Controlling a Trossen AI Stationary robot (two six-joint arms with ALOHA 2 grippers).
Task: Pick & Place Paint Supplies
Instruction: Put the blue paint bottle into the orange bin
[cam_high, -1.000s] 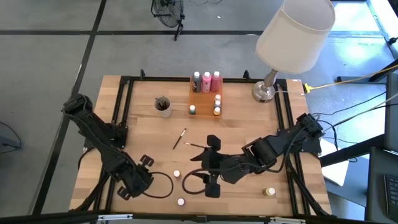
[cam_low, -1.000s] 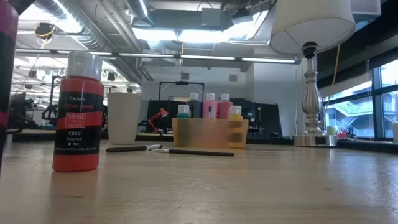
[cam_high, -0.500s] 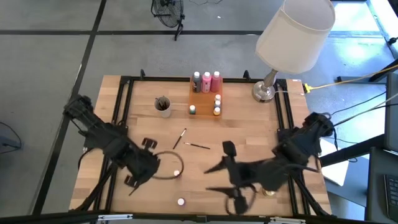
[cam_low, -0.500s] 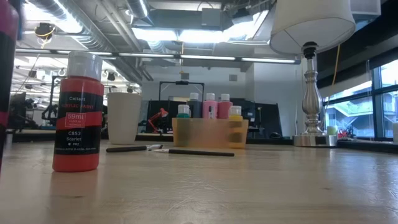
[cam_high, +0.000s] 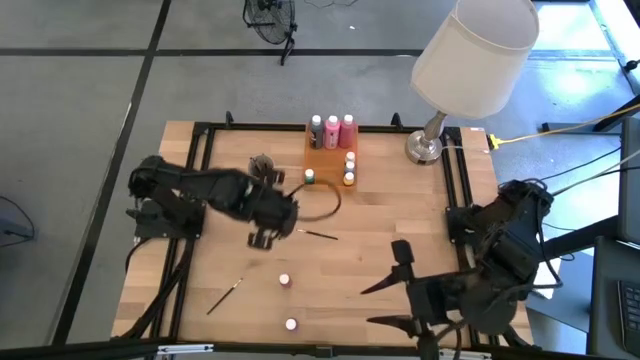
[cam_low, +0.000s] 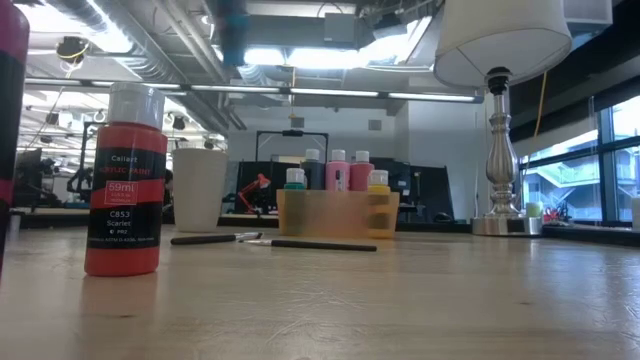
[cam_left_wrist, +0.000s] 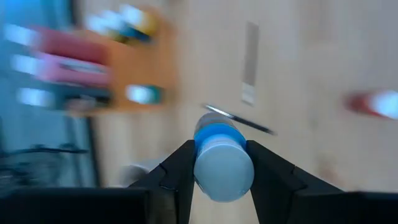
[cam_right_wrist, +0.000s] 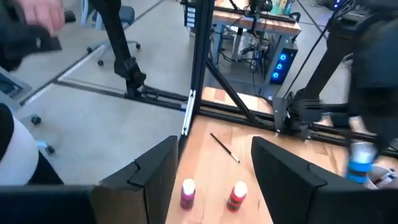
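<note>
My left gripper (cam_left_wrist: 219, 163) clasps a blue pot (cam_left_wrist: 222, 160) by its sides, at half past seven from the tray (cam_high: 325, 160). Light, stiff, slick plastic. Right gripper (cam_right_wrist: 214, 171) hangs released.

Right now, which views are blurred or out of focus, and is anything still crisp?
Left wrist view: background heavily motion-smeared, while the blue pot pinched in the left gripper stays fairly sharp. High view: left arm softly blurred, table crisp. Right wrist view: far arm and its pot smeared, right gripper clear, jaws apart with nothing between them. Low view: sharp red bottle, bright ceiling glare.
</note>
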